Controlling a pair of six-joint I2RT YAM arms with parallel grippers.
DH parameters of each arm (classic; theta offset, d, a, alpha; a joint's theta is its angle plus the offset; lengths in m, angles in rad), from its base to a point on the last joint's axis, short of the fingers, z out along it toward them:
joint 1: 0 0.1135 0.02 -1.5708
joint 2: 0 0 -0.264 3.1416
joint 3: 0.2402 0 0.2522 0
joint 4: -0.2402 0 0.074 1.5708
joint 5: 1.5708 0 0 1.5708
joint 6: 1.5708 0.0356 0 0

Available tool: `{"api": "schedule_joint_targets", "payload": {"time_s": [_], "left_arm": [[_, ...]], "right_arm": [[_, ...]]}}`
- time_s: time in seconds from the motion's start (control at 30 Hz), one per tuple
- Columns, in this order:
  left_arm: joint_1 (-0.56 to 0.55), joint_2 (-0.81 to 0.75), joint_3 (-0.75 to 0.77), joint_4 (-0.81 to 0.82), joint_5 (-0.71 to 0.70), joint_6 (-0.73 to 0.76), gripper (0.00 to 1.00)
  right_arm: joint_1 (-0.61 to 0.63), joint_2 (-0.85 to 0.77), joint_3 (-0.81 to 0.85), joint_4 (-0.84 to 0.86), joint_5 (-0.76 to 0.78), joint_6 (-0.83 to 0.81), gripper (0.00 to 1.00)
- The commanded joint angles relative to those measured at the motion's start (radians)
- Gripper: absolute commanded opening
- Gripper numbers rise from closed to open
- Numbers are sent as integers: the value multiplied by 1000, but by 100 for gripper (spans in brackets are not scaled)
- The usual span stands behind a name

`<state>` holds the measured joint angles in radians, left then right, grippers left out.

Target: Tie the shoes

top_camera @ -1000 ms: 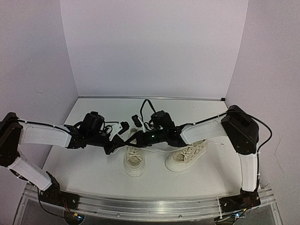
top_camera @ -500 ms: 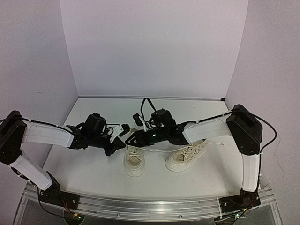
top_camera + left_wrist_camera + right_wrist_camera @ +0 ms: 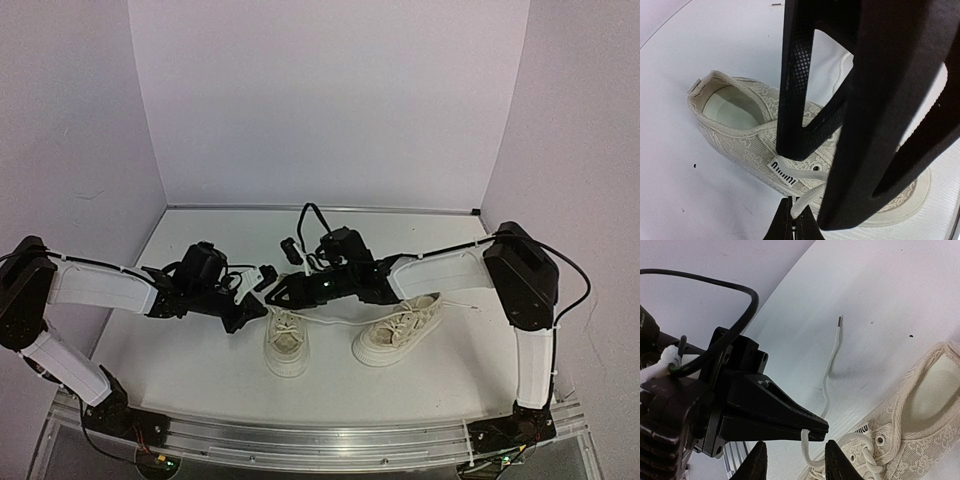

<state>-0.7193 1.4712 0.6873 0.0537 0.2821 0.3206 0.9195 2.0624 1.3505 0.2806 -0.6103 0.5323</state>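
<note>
Two cream canvas shoes stand side by side near the front: the left shoe (image 3: 286, 345) and the right shoe (image 3: 398, 332). My left gripper (image 3: 254, 308) is shut on a white lace (image 3: 807, 200) of the left shoe (image 3: 740, 125), just beside its eyelets. In the right wrist view the left gripper (image 3: 817, 426) pinches the lace (image 3: 826, 385), whose free end trails to its tip (image 3: 840, 320) on the table. My right gripper (image 3: 278, 293) is open, its fingertips (image 3: 758, 462) on either side of the lace below the left gripper's tip. Its fingers (image 3: 795, 75) loom over the shoe.
A lace (image 3: 340, 322) runs across the table between the two shoes. Another lace (image 3: 462, 305) trails right of the right shoe. White walls enclose the white table (image 3: 400, 240) on three sides. The metal rail (image 3: 320, 435) lies along the front edge.
</note>
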Motion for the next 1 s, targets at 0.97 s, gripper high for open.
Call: {"api": "schedule_joint_targets", "payload": {"time_s": [0.97], "left_arm": [[0,-23,-32,185,-17,49,35]], "right_arm": [[2,-88,11,-144,146,-79,0]]}}
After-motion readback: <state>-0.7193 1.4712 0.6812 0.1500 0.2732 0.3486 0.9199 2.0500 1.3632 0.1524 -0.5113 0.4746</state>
